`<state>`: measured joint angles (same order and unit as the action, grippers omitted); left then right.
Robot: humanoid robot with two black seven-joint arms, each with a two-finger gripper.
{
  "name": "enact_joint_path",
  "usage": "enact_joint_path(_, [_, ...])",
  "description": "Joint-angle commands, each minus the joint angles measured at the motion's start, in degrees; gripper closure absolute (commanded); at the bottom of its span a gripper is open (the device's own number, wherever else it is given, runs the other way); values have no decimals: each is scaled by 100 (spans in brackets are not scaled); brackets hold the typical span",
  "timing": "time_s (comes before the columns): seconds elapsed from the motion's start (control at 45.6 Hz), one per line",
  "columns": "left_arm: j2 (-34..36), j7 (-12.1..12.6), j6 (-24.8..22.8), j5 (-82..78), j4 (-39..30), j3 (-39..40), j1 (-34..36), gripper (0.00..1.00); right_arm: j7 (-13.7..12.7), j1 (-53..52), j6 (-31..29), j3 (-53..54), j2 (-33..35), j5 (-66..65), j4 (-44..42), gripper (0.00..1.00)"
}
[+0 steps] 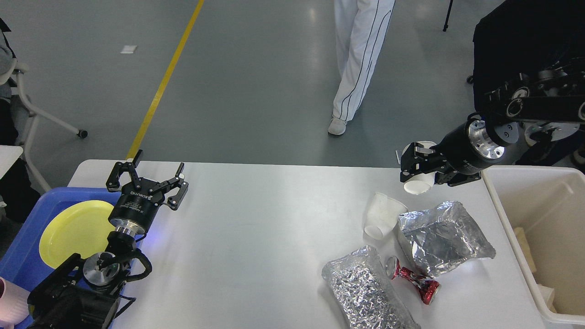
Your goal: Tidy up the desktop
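Observation:
The white desktop (256, 228) carries litter on its right half: a white paper cup (381, 214) on its side, a flat silver foil bag (441, 237), a crumpled foil bag (365, 288) and a crushed red can (413, 279). My right gripper (418, 167) hangs above the table's far right edge and is shut on another white cup (417, 184), just beyond the lying cup. My left gripper (153, 172) is open and empty, above the table's left end beside the blue tray.
A blue tray (23, 256) with a yellow plate (73, 233) stands at the left edge. A beige tub (502, 201) stands at the right edge. A person in white trousers (356, 59) and one in dark clothes (516, 50) stand beyond the table.

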<state>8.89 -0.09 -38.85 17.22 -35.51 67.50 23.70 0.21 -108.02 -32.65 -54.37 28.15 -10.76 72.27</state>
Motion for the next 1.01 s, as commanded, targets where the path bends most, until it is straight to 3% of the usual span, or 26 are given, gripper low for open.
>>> enact_joint_path(0.0, [-2, 0, 0, 1, 1, 9, 3, 4, -3, -280, -22, -205, -178, -67, 297, 100])
enact_joint_path(0.219, [-2, 0, 0, 1, -8, 0, 3, 4, -3, -281, 57, -205, -214, -67, 244, 100])
enact_joint_path(0.394, [-2, -9, 0, 10, 1, 0, 3, 4, -3, 351, 84, -206, 313, -84, -440, 100])
enact_joint_path(0.613, [-2, -18, 0, 10, 1, 0, 3, 4, 14, 2038, 110, -109, 524, -58, -2812, 100])
enact_joint_path(0.811, [-2, -18, 0, 10, 1, 0, 3, 4, 269, 4015, 154, 558, 463, 30, -5484, 100])
enact_joint_path(0.986, [-2, -18, 0, 10, 1, 0, 3, 4, 252, 5378, 619, 1201, -134, 126, -6997, 100])
